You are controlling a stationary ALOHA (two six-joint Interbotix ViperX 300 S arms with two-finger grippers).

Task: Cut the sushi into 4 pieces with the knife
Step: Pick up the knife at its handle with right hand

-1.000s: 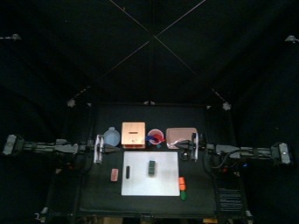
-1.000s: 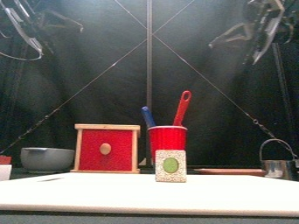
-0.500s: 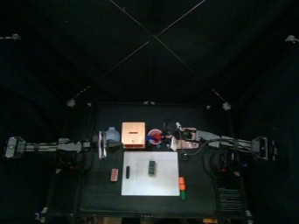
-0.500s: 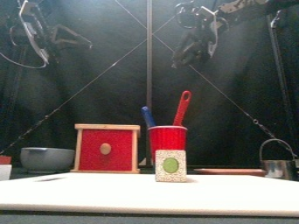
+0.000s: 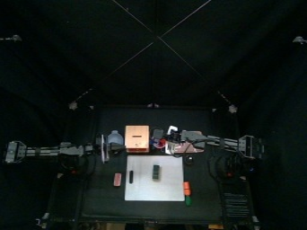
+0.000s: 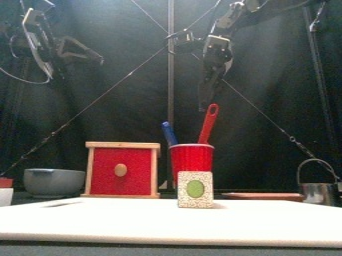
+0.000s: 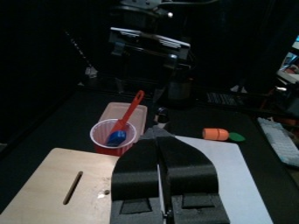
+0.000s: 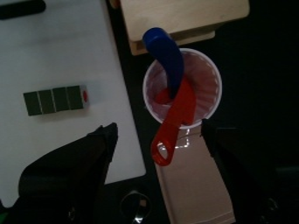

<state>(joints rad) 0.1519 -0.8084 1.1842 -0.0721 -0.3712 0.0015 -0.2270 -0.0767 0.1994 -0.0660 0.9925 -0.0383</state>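
Sushi roll (image 5: 157,170) lies whole on the white cutting board (image 5: 168,184), just in front of the red cup (image 6: 191,160); no cut is made, so every cut is left to do. The red knife (image 8: 173,131) stands ungrasped in that cup. The right gripper (image 6: 211,80) hangs above the cup, jaws wide apart. The left gripper (image 7: 159,149), jaws pressed together, hovers left of the cup. No writing is legible.

No text, label, brand or number can be read on the sushi (image 6: 195,188), cup (image 6: 191,160), box (image 6: 122,170) or board (image 6: 160,222).
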